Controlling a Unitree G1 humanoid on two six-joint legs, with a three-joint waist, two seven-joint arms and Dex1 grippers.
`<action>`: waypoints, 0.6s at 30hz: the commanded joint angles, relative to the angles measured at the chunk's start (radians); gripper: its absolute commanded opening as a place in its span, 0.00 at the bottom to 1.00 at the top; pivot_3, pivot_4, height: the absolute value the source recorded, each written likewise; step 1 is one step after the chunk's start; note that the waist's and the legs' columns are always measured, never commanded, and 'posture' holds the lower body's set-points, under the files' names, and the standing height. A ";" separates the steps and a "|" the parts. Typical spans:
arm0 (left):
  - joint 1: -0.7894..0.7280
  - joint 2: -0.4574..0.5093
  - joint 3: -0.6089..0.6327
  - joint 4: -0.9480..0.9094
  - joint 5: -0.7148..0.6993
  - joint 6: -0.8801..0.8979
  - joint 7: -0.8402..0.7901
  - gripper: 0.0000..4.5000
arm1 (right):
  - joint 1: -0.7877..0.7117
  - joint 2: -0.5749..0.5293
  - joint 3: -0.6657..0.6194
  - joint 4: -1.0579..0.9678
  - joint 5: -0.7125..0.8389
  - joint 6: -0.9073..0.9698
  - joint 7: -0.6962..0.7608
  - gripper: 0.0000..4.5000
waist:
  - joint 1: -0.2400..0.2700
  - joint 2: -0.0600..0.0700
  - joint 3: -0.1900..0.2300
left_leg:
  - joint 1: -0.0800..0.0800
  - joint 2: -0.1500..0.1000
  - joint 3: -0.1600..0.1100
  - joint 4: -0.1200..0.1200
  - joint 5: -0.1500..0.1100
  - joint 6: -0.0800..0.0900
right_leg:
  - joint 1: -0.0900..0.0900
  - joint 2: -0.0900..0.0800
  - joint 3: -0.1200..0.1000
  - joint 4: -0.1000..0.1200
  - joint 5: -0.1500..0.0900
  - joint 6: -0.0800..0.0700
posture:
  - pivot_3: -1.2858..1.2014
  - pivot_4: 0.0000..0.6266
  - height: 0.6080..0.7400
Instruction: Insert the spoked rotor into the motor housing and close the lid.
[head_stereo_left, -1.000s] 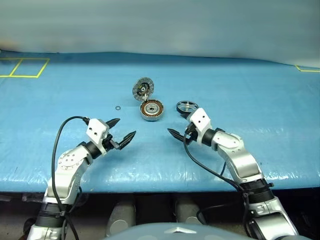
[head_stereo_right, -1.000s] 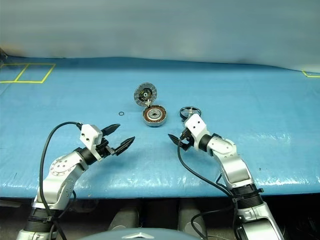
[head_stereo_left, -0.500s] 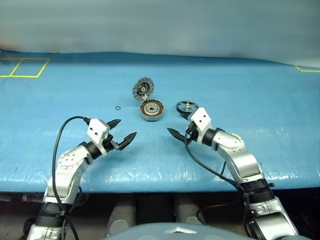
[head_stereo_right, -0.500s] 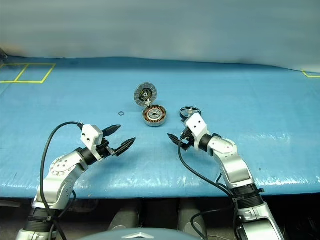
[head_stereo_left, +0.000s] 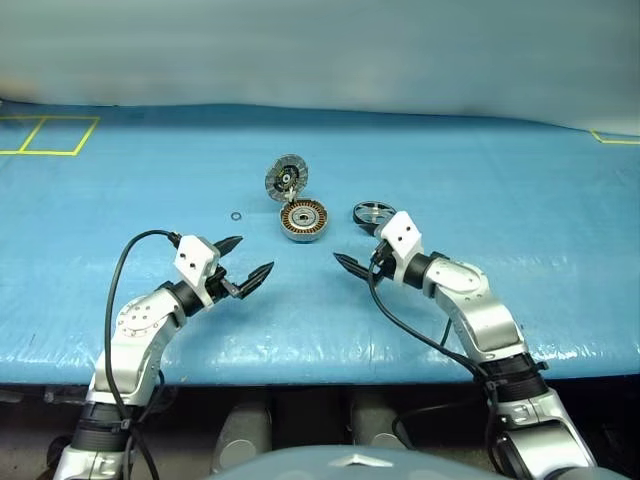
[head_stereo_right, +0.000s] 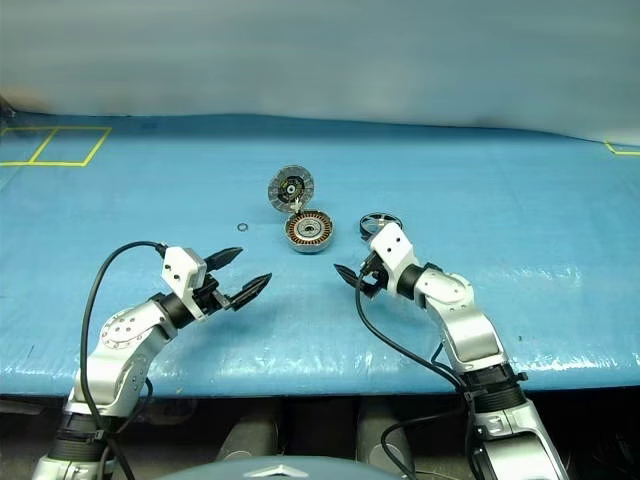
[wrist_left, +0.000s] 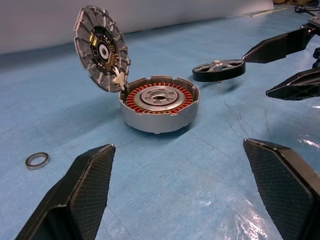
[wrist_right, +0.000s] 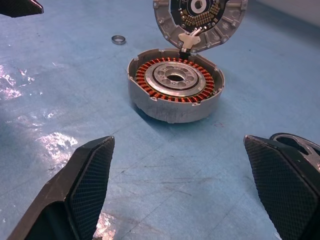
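The motor housing (head_stereo_left: 303, 220), a silver puck with copper windings, sits mid-table on the blue mat. Its lid (head_stereo_left: 286, 178) stands open and upright on the hinge at the far side, inner face towards me. To the housing's right the black spoked rotor (head_stereo_left: 373, 212) lies flat on the mat. My left gripper (head_stereo_left: 254, 255) hovers open near and left of the housing, with nothing between its fingers. On the other side my right gripper (head_stereo_left: 352, 262) is open and empty too, just in front of the rotor. In the right wrist view one finger partly hides the rotor (wrist_right: 295, 142).
A small dark washer ring (head_stereo_left: 235, 215) lies on the mat left of the housing. Yellow tape squares (head_stereo_left: 45, 135) mark the far left corner. The blue table's front edge (head_stereo_left: 320, 350) runs just below both arms.
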 joint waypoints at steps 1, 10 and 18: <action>-0.012 -0.002 0.009 -0.035 -0.008 -0.017 -0.005 1.00 | -0.018 -0.006 -0.005 -0.017 0.001 -0.021 0.009 0.97 | 0.001 0.000 0.000 | 0.000 0.000 0.000 0.000 0.000 0.000 | 0.000 0.000 0.000 0.000 0.000 0.000 | 0.52 0.24 1.00; -0.014 -0.017 0.009 -0.025 0.002 -0.034 0.009 1.00 | -0.017 -0.014 0.002 -0.019 -0.009 -0.015 0.025 0.97 | 0.001 0.000 0.000 | 0.000 0.000 0.000 0.000 0.000 0.000 | 0.000 0.000 0.000 0.000 0.000 0.000 | 0.52 0.24 1.00; -0.014 -0.032 0.007 -0.016 0.013 -0.045 0.020 1.00 | -0.017 -0.049 0.034 -0.040 -0.043 0.000 0.055 0.97 | 0.002 0.000 0.000 | 0.000 0.000 0.000 0.000 0.000 0.000 | 0.000 0.000 0.000 0.000 0.000 0.000 | 0.52 0.24 1.00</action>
